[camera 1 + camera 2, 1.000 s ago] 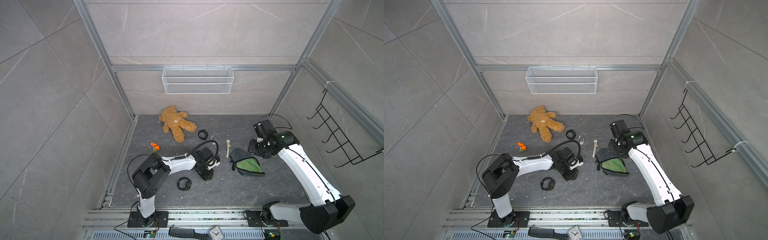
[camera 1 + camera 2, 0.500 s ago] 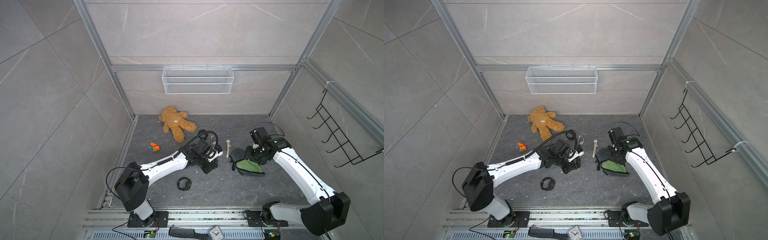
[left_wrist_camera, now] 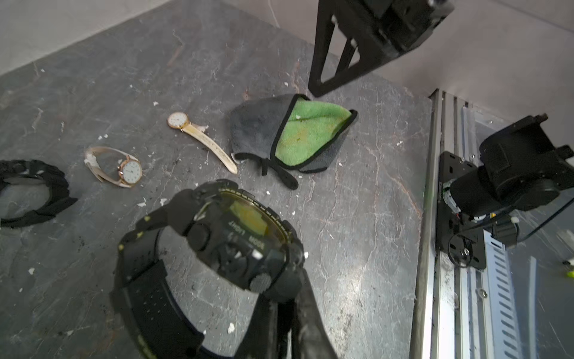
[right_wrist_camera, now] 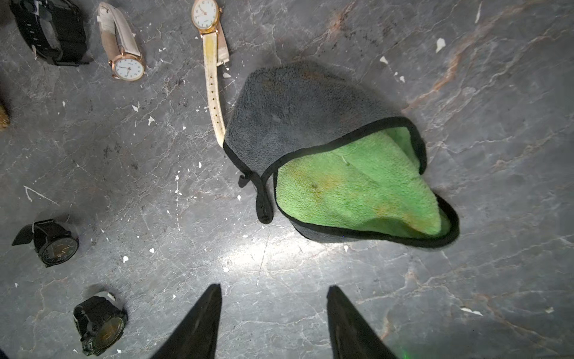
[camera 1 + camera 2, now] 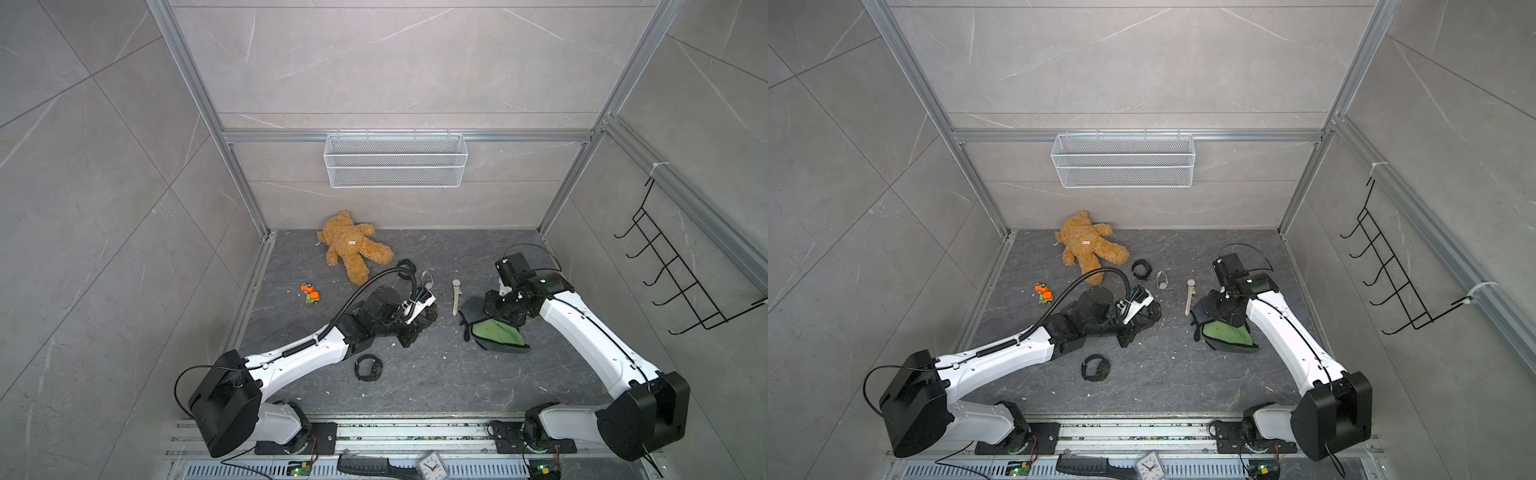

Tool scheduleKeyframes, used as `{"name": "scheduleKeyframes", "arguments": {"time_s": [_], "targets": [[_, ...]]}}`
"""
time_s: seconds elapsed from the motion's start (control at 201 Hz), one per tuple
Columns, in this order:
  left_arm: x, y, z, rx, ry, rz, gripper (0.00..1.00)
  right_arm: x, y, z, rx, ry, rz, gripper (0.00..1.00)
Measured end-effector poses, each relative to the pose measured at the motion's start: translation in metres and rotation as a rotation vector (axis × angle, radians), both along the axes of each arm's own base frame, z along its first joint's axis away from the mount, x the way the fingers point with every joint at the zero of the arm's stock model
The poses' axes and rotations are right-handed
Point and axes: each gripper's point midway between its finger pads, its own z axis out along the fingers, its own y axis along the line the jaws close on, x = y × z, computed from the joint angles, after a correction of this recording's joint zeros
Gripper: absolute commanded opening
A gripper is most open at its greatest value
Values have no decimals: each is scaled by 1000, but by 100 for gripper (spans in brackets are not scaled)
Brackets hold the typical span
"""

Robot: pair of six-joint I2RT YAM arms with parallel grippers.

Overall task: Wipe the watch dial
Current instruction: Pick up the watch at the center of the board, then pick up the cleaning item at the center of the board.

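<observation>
So the black digital watch (image 3: 236, 239) is pinched by its strap in the left gripper (image 3: 289, 317), whose jaws are pressed together on the band at the lower middle of the left wrist view. The watch is lifted off the dark stone floor (image 3: 357, 217), with its yellowish-tinted dial turned up and "LIGHT" printed on the bezel. In both top views that gripper is seen near the middle of the floor, and the held watch itself is mostly hidden by the arm there.

The right gripper (image 4: 273, 323) is spread, nothing between its two black fingers, which are seen at the bottom edge of the right wrist view with the cloth (image 4: 335, 161) just above them in the frame. The cloth is crumpled on the floor, grey outside, green inside, black trim, and is found right of centre in a top view (image 5: 496, 330). It is not touched by the fingers.

Just left of the cloth a cream-strapped watch (image 4: 211, 62) is laid out flat, its strap end touching the cloth's edge. Further left a rose-gold watch (image 4: 124, 59) is seen, and more black watches (image 4: 99, 324) are scattered at the left side of that frame.

A teddy bear (image 5: 353, 247) is seen lying at the back of the floor.
</observation>
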Motion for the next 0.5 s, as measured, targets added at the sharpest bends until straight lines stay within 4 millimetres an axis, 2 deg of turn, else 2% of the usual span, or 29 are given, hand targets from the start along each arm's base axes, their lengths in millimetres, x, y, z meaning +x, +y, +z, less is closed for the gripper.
{"name": "scheduleKeyframes", "arguments": {"time_s": [0.129, 0.239, 0.353, 0.498], "targets": [[8, -5, 18, -76, -41, -4, 0, 1, 3, -8, 12, 11, 4, 57], [7, -9, 29, -137, -80, -34, 0, -6, 1, -21, 4, 43, 4, 57], [-1, -7, 21, -157, -126, -75, 0, -9, -1, -30, -7, 68, -5, 57], [-8, -5, 11, -144, -156, -118, 0, -5, -6, -33, -34, 57, -26, 58]]}}
